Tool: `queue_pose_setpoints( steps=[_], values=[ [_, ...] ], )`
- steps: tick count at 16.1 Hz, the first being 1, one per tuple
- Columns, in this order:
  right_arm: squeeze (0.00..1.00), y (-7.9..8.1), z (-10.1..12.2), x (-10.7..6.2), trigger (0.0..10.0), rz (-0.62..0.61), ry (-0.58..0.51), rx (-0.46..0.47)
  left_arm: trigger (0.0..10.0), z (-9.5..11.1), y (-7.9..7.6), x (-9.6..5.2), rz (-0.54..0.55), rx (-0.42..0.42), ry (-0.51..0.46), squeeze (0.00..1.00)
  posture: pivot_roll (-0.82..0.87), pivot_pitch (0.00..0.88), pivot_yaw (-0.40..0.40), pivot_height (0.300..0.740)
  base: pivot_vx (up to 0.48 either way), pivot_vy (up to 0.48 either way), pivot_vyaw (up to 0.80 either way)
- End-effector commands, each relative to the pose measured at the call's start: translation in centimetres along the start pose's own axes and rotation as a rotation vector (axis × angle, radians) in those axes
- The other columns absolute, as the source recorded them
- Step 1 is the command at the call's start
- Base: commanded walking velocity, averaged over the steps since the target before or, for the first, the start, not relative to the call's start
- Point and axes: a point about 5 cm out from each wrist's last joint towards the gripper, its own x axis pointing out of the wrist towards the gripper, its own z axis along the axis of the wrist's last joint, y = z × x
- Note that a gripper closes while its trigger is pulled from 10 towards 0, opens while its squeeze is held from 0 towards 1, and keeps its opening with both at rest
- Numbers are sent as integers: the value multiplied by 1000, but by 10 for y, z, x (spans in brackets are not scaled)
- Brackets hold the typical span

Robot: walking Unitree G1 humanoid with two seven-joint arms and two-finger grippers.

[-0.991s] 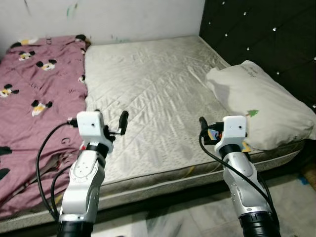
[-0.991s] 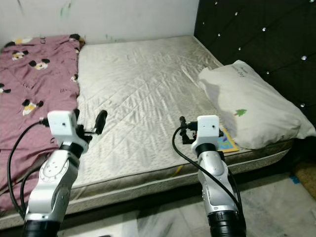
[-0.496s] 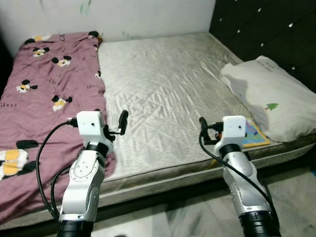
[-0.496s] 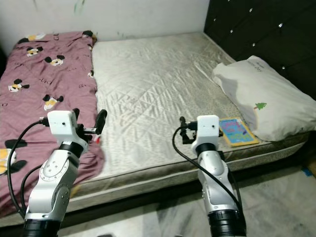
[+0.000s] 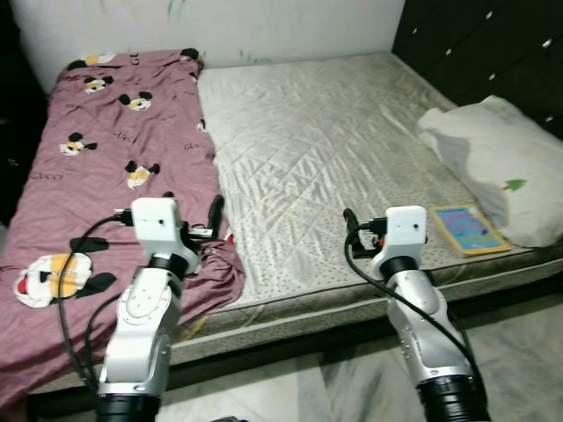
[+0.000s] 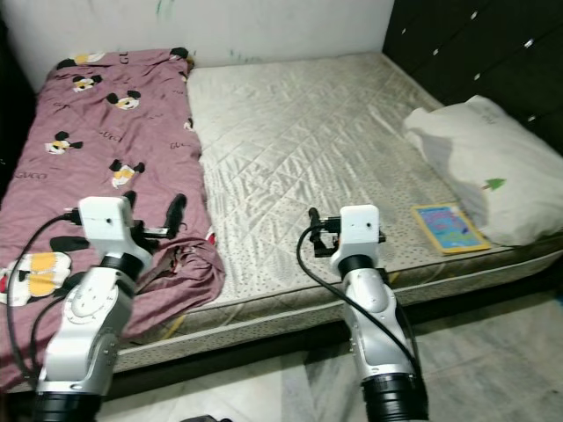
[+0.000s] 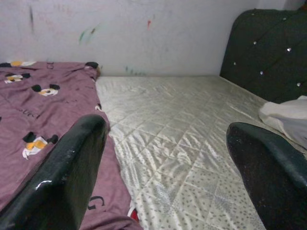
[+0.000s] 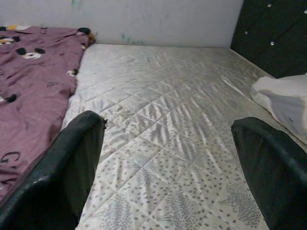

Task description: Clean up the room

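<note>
A maroon blanket (image 5: 114,149) with cartoon mice covers the left part of a bare quilted mattress (image 5: 325,132); its crumpled corner (image 5: 220,264) lies near the front edge. At the right end rests a white pillow (image 5: 497,158), with a colourful book (image 5: 469,227) flat on the mattress before it. My left gripper (image 6: 154,204) is open and empty, raised over the blanket's crumpled corner. Further right, over the mattress front edge, my right gripper (image 8: 168,163) is also open and holds nothing.
A dark tufted headboard (image 5: 475,44) stands at the right end of the bed, and a pale marked wall (image 5: 264,26) runs behind it. Grey tiled floor (image 5: 299,387) lies between me and the bed. A dark area (image 5: 13,105) is at far left.
The whole picture has shifted right, so the camera turned left. More of the blanket and the whole book now show. Both arms keep the same pose.
</note>
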Motion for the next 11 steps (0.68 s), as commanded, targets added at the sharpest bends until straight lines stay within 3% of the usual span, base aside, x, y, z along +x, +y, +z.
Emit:
queue_pose_setpoints(
  steps=[1,11],
  values=[
    [0,-3,2,1,10000,-8,-7,-2,10000,2,-1,0,-12,3,-11,0,13,82,3,740,334,0,0],
    [0,-4,3,1,10000,-19,-11,0,10000,1,-2,1,-13,-3,-3,0,4,96,9,740,372,0,0]
  ],
)
